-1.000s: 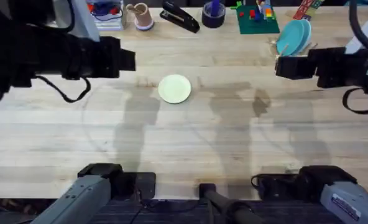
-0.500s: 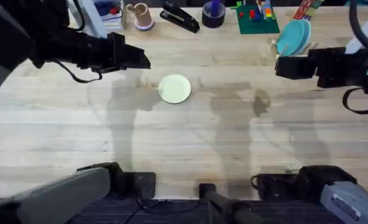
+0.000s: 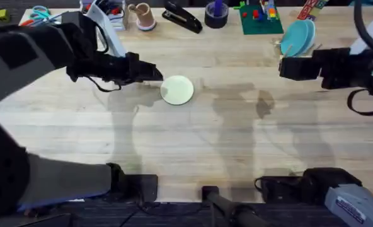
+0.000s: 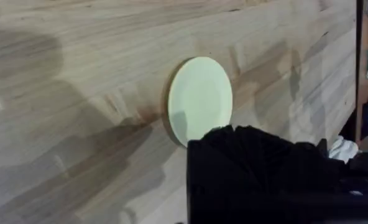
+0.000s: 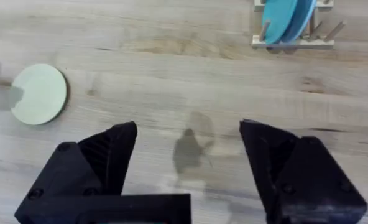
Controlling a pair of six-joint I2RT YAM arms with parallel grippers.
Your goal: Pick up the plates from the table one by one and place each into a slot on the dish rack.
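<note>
The cream plate (image 3: pixel 176 89) lies flat on the desk (image 3: pixel 193 145), near its middle and well apart from the rack (image 3: pixel 298 45) at the far right, where teal plates (image 3: pixel 296 38) already stand in their slots. The left pincer (image 3: pixel 157 74) hangs just beside the plate's left rim. In the left wrist view the black fingers cover the plate's near edge, and I cannot tell whether they are spread or pressed together. The right pincer (image 5: pixel 188 163) hovers above bare wood with its fingers spread wide, near the rack and pinching nothing.

The step in hand looks like the pick of this plate by the left arm. A flat plate on a flat desk gives the fingers little to bite, so the grasp should probably take the rim: one finger slid low under or against the edge, the other closing on the top face. Come in low and slow, since a hard push could skate the plate across the smooth wood. Check the hold before lifting, because a thin rim grip may let the plate tilt or slip. The right arm should probably stay clear of the rack's open slots.
</note>
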